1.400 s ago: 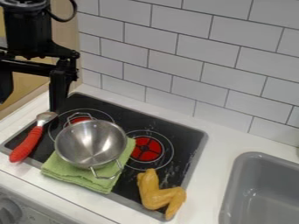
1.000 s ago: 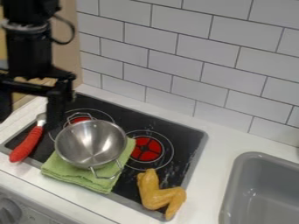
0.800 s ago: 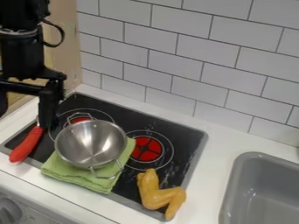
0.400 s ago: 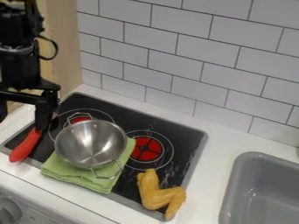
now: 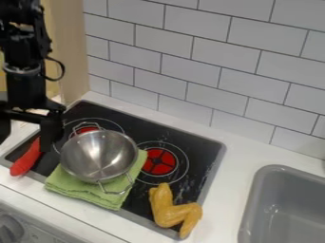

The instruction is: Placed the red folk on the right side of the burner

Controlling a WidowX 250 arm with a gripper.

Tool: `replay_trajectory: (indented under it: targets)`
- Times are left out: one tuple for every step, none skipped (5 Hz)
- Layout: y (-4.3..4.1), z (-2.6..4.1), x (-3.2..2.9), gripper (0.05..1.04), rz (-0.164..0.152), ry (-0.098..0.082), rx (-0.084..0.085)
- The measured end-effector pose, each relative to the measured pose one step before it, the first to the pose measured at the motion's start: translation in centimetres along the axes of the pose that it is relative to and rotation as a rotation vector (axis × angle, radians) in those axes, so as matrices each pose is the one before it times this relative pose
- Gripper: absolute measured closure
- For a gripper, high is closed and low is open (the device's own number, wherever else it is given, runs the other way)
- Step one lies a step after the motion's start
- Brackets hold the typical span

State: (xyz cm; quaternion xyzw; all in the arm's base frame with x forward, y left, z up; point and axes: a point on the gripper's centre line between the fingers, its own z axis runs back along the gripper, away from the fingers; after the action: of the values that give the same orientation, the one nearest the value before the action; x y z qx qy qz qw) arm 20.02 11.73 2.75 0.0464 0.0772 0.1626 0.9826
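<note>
At the left of the camera view my gripper (image 5: pixel 24 141) stands open, its two fingers wide apart. The red-handled utensil (image 5: pixel 26 160) lies along the stove's left edge, its handle pointing toward the front. My right finger covers its metal head and the upper end of the handle; whether they touch, I cannot tell. Right of the pot, the front burner (image 5: pixel 159 162) shows red with white rings around it. A second burner (image 5: pixel 86 128) is partly covered by the pot.
A steel pot (image 5: pixel 99 155) sits on a folded green cloth (image 5: pixel 82 191) just right of the gripper. A yellow-brown toy chicken wing (image 5: pixel 173 211) lies across the stove's front right edge. The grey sink (image 5: pixel 274 209) is at the right, and a tiled wall (image 5: pixel 203 61) rises behind.
My gripper has come down and a little to the left, over the upper end of the utensil, whose metal head is now hidden. The pot, cloth and chicken wing have stayed put.
</note>
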Motion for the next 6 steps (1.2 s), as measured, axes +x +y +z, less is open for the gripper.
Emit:
replay_trajectory:
  targets:
    - [-0.042, -0.793, 0.785, 0.085, -0.0159, 0.0061, -0.0095]
    - [0.076, -0.857, 0.226, 0.085, 0.0096, 0.0106, 0.0059]
    - [0.098, -0.453, 0.293, 0.084, 0.0003, 0.0011, 0.0103]
    - [0.149, -0.065, 0.348, 0.085, 0.0057, -0.0139, 0.0091]
    - [-0.118, -0.053, 0.260, 0.121, -0.0091, -0.0136, -0.0098]
    - [0.373, -0.178, 0.137, 0.411, 0.0050, -0.0202, -0.0359]
